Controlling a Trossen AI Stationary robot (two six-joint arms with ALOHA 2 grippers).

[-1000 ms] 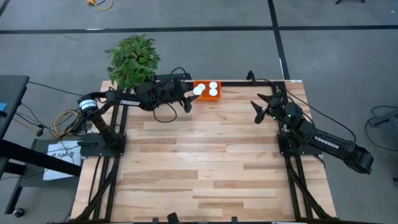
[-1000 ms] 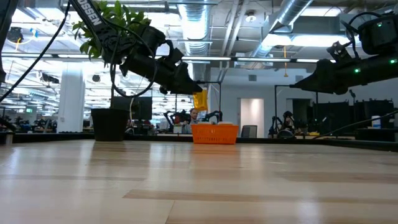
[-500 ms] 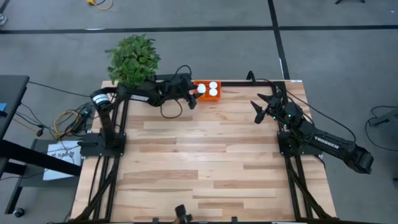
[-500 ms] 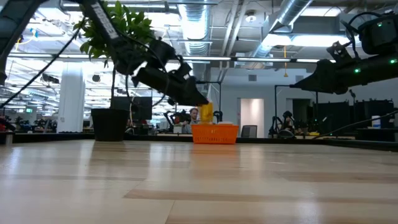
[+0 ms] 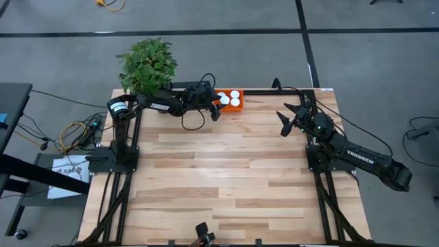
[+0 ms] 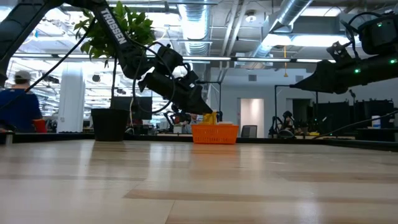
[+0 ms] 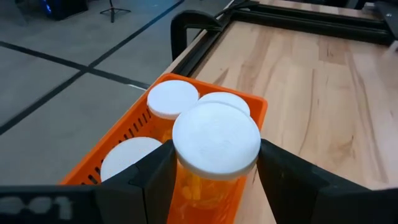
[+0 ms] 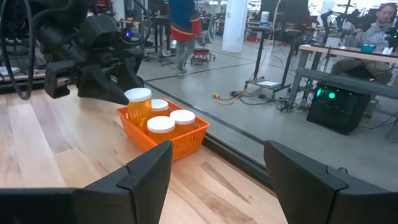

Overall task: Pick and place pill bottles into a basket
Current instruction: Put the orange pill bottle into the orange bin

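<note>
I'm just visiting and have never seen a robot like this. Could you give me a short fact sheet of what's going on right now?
Left pincer: shut on the fourth pill bottle, holding it at the basket, not yet released.
Basket: orange, at the table's far edge beside the plant.
Bottles in basket: three, upright, white caps.
Right pincer: open, empty, hanging above the table's right side, away from the basket.

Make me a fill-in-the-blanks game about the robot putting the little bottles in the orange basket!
1. The left gripper is shut on a pill bottle with a ____ cap.
2. Already inside the basket sit ____ other bottles.
3. The right gripper holds ____.
4. Beside the basket, at the table's corner, stands a leafy green ____.

Missing words: white; three; nothing; plant
</note>
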